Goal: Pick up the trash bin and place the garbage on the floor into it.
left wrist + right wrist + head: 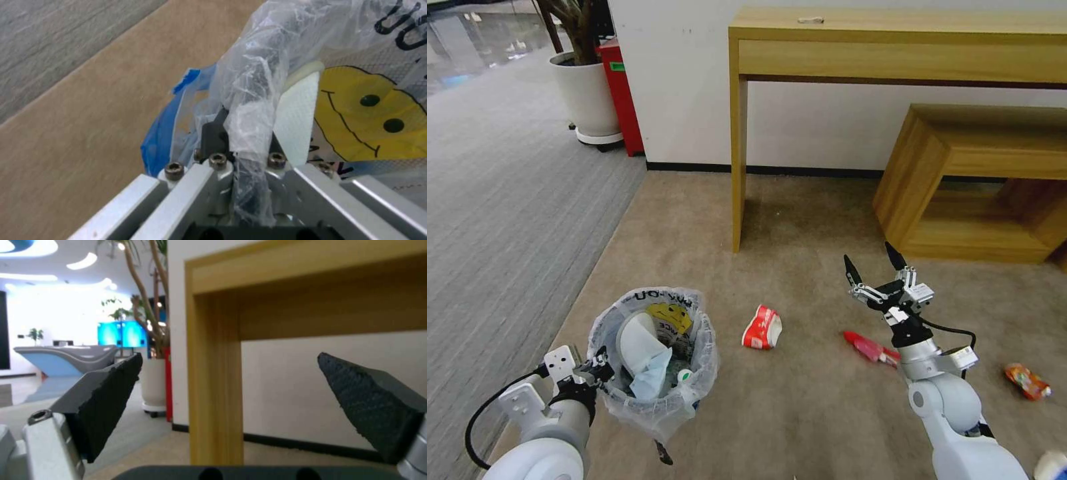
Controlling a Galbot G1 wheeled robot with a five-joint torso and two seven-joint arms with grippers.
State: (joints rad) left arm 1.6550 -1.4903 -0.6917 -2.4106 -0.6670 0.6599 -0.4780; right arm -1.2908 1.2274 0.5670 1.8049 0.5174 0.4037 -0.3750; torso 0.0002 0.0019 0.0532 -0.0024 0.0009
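Holding the trash bin (654,360) by its bagged rim, the left gripper (594,371) has its jaws clamped there, above the floor (800,413). The right gripper (875,272) hovers with jaws wide above a red wrapper (868,348); collecting litter seems under way, and next it needs to descend.

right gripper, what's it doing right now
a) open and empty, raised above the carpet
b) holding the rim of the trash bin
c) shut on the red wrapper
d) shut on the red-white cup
a: the right gripper has its fingers spread wide with nothing between them, up off the floor, while the red-white cup and red wrapper lie on the carpet.
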